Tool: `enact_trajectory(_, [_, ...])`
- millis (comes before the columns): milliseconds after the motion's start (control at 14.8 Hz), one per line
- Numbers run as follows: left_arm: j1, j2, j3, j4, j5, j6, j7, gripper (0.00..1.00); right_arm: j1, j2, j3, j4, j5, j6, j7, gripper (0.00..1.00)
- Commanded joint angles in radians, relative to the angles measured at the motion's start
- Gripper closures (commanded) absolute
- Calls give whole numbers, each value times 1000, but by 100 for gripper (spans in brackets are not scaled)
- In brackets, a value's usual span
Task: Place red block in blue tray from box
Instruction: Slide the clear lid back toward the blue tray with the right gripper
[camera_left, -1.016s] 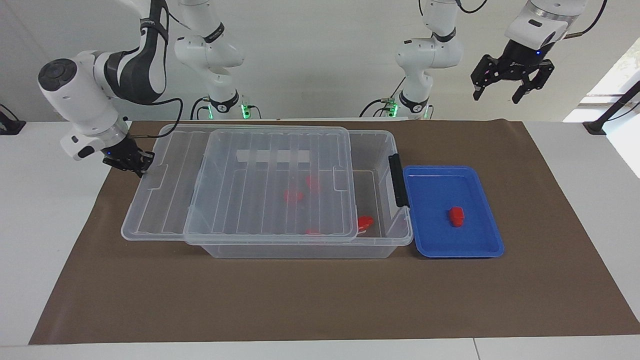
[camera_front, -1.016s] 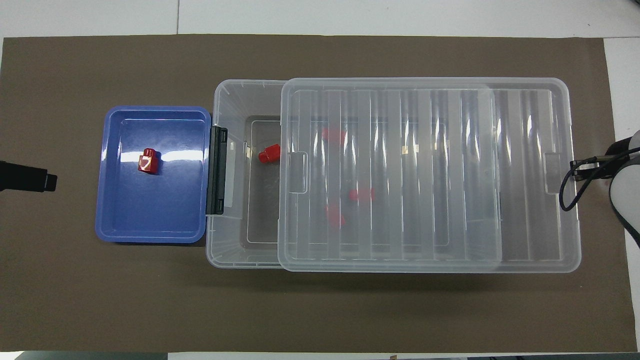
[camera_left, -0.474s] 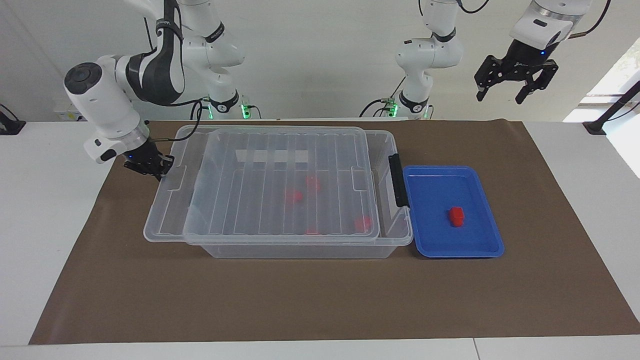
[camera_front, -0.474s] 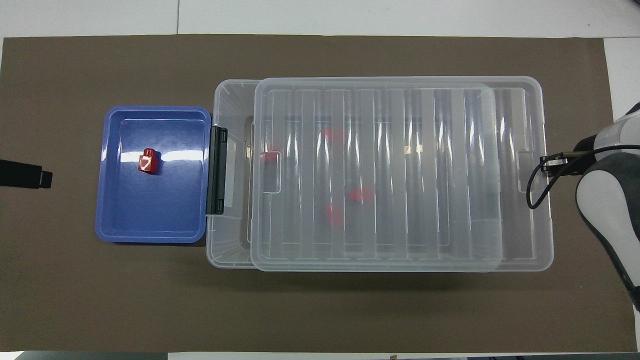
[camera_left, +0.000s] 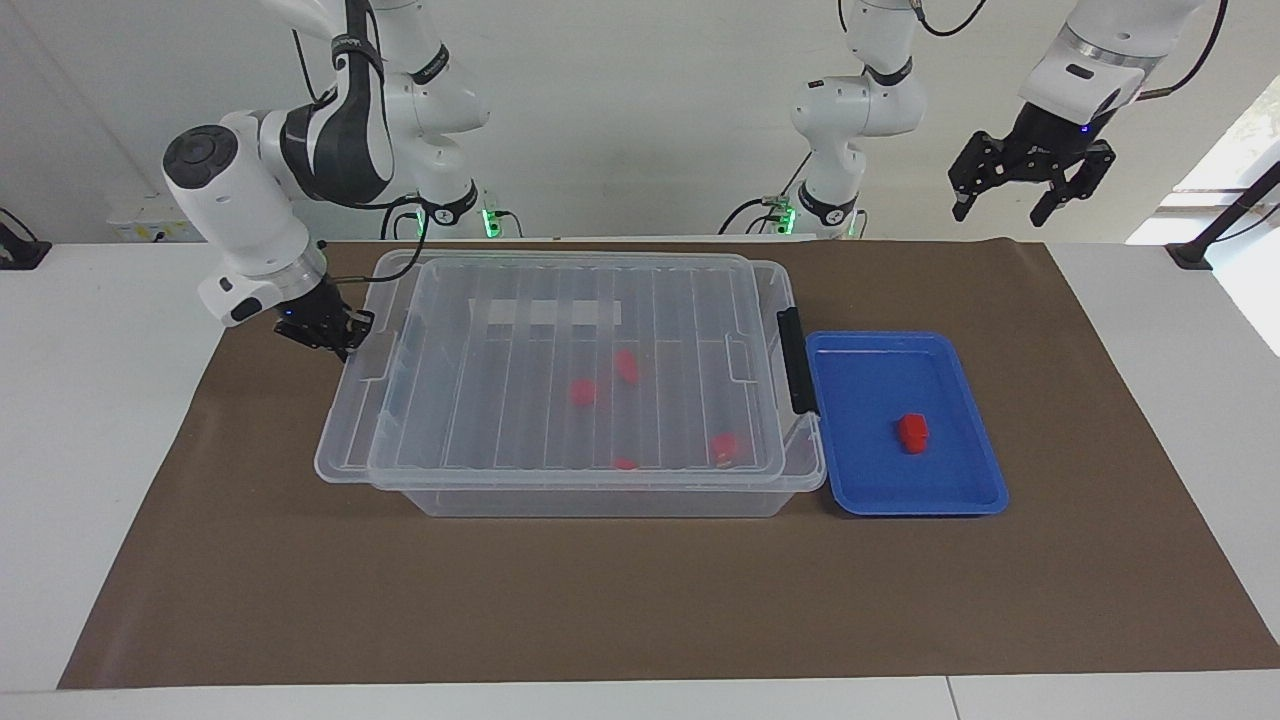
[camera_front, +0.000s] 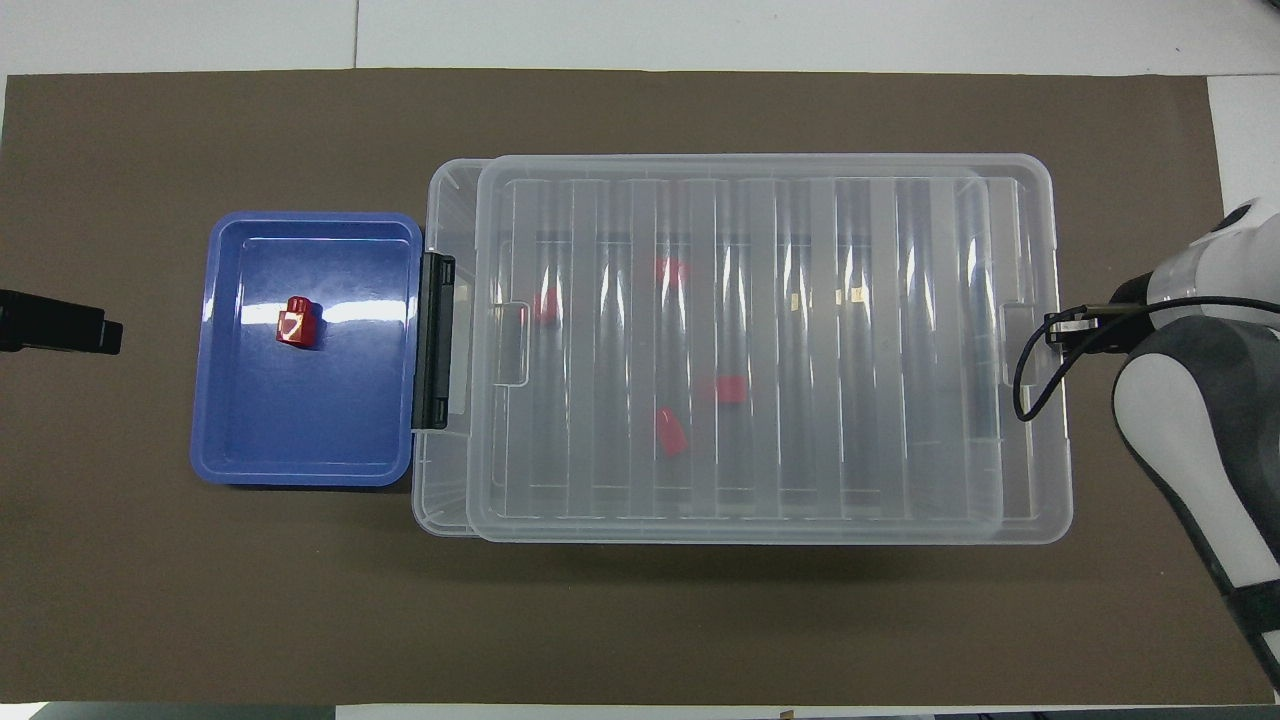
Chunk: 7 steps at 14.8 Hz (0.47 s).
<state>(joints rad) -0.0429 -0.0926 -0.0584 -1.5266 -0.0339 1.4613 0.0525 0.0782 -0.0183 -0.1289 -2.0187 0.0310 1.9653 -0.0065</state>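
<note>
1. While the clear ribbed lid (camera_left: 560, 365) lies almost square over the box (camera_left: 610, 495), it overhangs the end toward the right arm, and a strip of the box stays uncovered beside the black clip (camera_left: 792, 360).
2. Box and lid are see-through plastic. The lid has parallel raised ribs and a small recessed tab at each end. A white label strip (camera_left: 545, 313) shows through on the box wall nearer the robots.
3. Just beside the clip end of the box sits the blue tray (camera_left: 870, 500), glossy, shallow, with rounded corners and a raised rim. It touches the box or nearly so.
4. And the red block (camera_left: 912, 432) is in the tray, well apart from the box, a small bright chunk resting on the tray floor. The overhead view shows a pale mark on its upper face (camera_front: 298, 325), which the facing view does not.
5. Inside the box, red pieces (camera_left: 583, 392) blur through the lid. The overhead view separates four of them.
6. A brown paper mat (camera_left: 640, 600) covers the white worktop (camera_left: 90, 420) under everything.
7. Right end effector (camera_left: 340, 338): the forearm slants down toward the box, fingertips clenched together at the lid's overhanging edge. I cannot tell if they pinch it or merely press against it.
8. Left end effector (camera_left: 1005, 205) hangs high in the air, above the mat's edge, fingers spread and released, holding nothing. The arm waits there. From overhead only a dark tip (camera_front: 60, 332) shows, on the tray's side away from the box.
</note>
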Motion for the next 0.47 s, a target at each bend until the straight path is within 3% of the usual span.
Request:
enact_trajectory(0, [14, -6, -1, -14, -17, 24, 1, 0, 3, -20, 8, -37, 27, 35, 28, 100])
enact_trajectory(406, [51, -7, -1, -24, -14, 13, 6, 0, 3, -28, 29, -58, 29, 50, 54, 100])
